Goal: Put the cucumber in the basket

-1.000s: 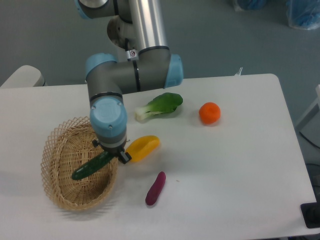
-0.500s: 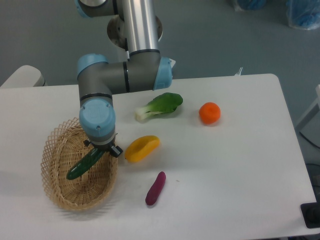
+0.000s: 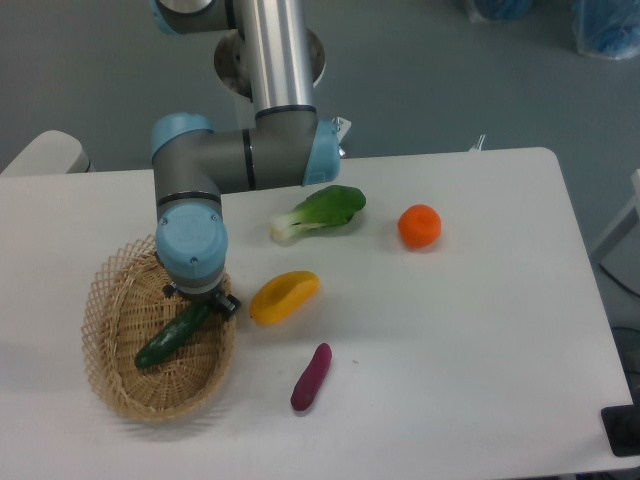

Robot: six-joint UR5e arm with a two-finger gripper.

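The cucumber (image 3: pixel 173 335) lies inside the basket (image 3: pixel 105 295), its upper end under the gripper (image 3: pixel 203 302) and the rest reaching away toward 8 o'clock. Its long axis runs from 2 o'clock down to 8 o'clock. The wrist hides the fingers, so I cannot tell whether they grip the cucumber or stand apart. On the table (image 3: pixel 480 350): one basket, one cucumber, one yellow piece (image 3: pixel 284 296) at 3 o'clock of the gripper, one purple piece (image 3: pixel 311 377) at 5 o'clock, one bok choy (image 3: pixel 320 212) and one orange (image 3: pixel 420 226) toward 2 o'clock.
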